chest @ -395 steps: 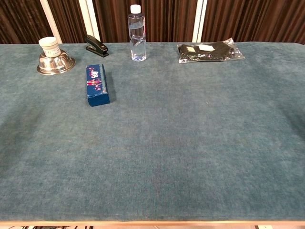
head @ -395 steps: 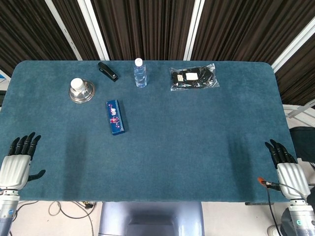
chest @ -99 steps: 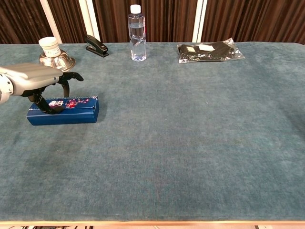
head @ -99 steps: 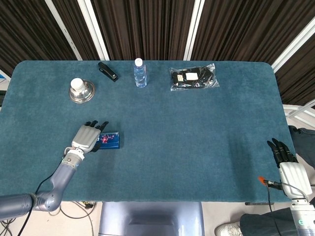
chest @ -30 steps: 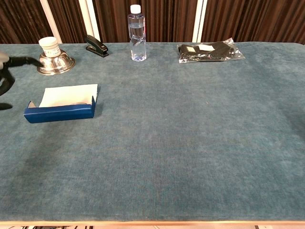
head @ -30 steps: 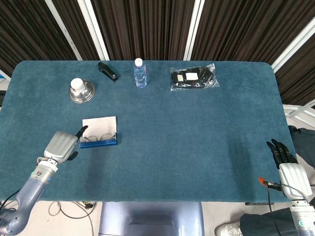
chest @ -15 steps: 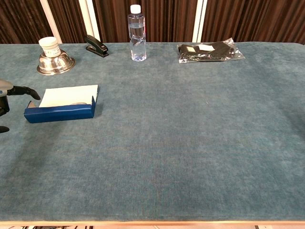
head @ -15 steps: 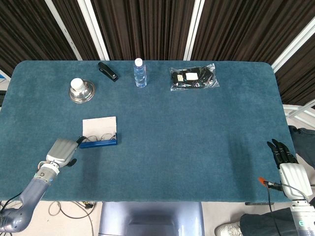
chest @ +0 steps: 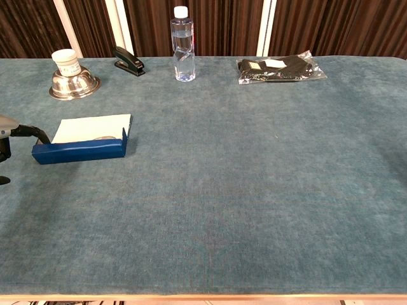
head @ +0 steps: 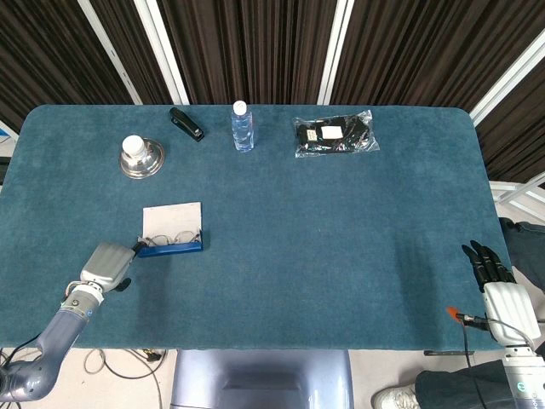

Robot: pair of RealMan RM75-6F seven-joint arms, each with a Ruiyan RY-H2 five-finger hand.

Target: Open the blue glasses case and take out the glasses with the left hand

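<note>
Blue glasses case (head: 171, 246) is lying open on the bench's (head: 341, 221) left side, white lid (head: 171, 218) flipped back so the glasses (head: 173, 239) are sitting exposed. Left hand (head: 106, 263) is hovering just beside the case's left end, one finger (chest: 28, 131) reaching toward it, grasping nothing. Right hand (head: 498, 290) is idling released at the far right edge.

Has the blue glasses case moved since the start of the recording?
Yes. The blue glasses case now lies crosswise, open, nearer the table's front edge and farther left.
</note>
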